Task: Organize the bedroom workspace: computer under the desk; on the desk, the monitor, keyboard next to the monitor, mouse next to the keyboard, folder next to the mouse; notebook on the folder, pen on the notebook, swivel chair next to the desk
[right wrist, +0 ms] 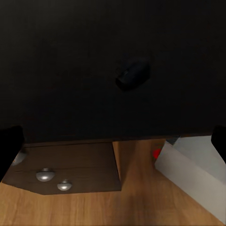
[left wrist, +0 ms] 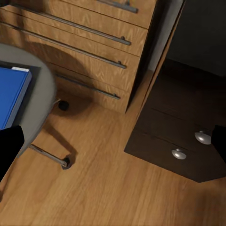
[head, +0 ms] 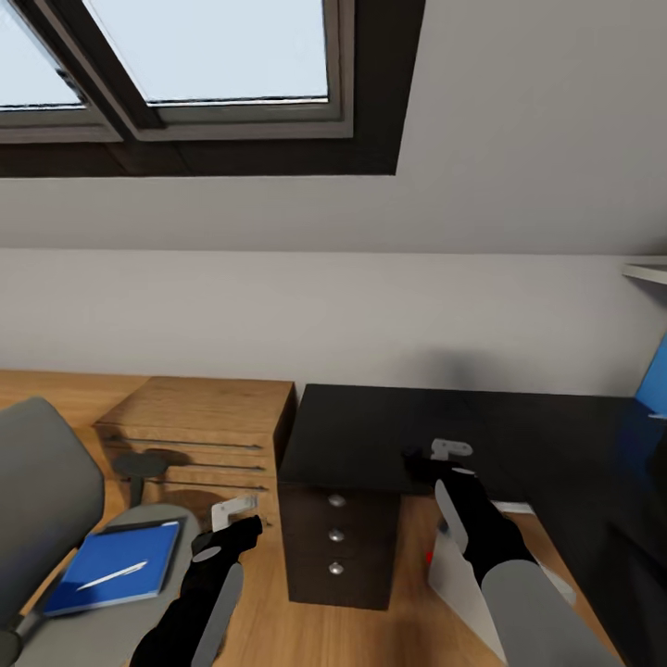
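The grey swivel chair (head: 42,500) stands at the left with the blue folder (head: 113,565) on its seat and the white pen (head: 111,576) lying on the folder. My left gripper (head: 239,521) hangs open between the chair and the desk's drawer unit (head: 338,547); its wrist view looks down on the folder (left wrist: 12,92) and the chair seat (left wrist: 41,89). Over the front edge of the black desk (head: 519,435), my right gripper (head: 428,460) is open. The black mouse (right wrist: 133,74) lies on the desktop ahead of it. Under the desk stands the light grey computer (head: 459,584), (right wrist: 193,172).
A wooden chest of drawers (head: 199,431) stands against the wall between the chair and the desk. A blue panel (head: 654,375) and a white shelf (head: 648,271) are at the far right. Wooden floor (left wrist: 103,179) lies open between the chair base and the drawer unit.
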`<state>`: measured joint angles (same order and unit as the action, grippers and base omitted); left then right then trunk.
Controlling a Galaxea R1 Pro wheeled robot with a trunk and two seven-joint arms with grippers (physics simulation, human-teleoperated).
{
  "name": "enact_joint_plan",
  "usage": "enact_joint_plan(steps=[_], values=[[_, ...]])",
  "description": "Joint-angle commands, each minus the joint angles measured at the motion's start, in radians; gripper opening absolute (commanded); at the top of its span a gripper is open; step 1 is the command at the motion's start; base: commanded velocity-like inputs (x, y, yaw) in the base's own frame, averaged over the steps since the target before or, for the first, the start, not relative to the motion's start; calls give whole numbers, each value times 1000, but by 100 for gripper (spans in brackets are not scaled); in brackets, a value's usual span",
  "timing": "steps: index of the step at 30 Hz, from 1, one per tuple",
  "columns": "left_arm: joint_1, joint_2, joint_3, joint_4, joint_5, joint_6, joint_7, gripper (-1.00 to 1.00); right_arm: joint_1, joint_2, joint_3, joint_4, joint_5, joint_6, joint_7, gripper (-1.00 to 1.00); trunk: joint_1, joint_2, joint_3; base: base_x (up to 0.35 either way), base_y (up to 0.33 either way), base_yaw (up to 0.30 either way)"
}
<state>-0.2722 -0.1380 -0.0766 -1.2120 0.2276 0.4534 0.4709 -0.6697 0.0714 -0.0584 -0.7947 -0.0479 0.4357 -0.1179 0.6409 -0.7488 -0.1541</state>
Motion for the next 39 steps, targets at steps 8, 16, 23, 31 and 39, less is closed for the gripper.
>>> enact_joint_plan(steps=[8, 16, 23, 31, 39], values=[[-1, 2, -2, -2, 11, 2, 9, 100, -1, 1, -1, 11, 5, -8, -6, 100, 1, -1, -2, 323, 0, 0], [-1, 4, 0, -17, 13, 0, 9, 100, -2, 2, 0, 15, 20, -25, -6, 100, 1, -1, -2, 318, 0, 0], [-1, 5, 0, -51, 13, 0, 9, 100, -2, 2, 0, 17, 42, -26, -6, 100, 1, -1, -2, 117, 0, 0], [-1, 5, 0, -57, 13, 1, 9, 100, -2, 2, 0, 31, 47, -26, -8, 100, 1, -1, -2, 21, 0, 0], [-1, 6, 0, -59, 13, 1, 9, 100, -2, 2, 0, 61, 48, -27, -8, 100, 1, -1, -2, 179, 0, 0]])
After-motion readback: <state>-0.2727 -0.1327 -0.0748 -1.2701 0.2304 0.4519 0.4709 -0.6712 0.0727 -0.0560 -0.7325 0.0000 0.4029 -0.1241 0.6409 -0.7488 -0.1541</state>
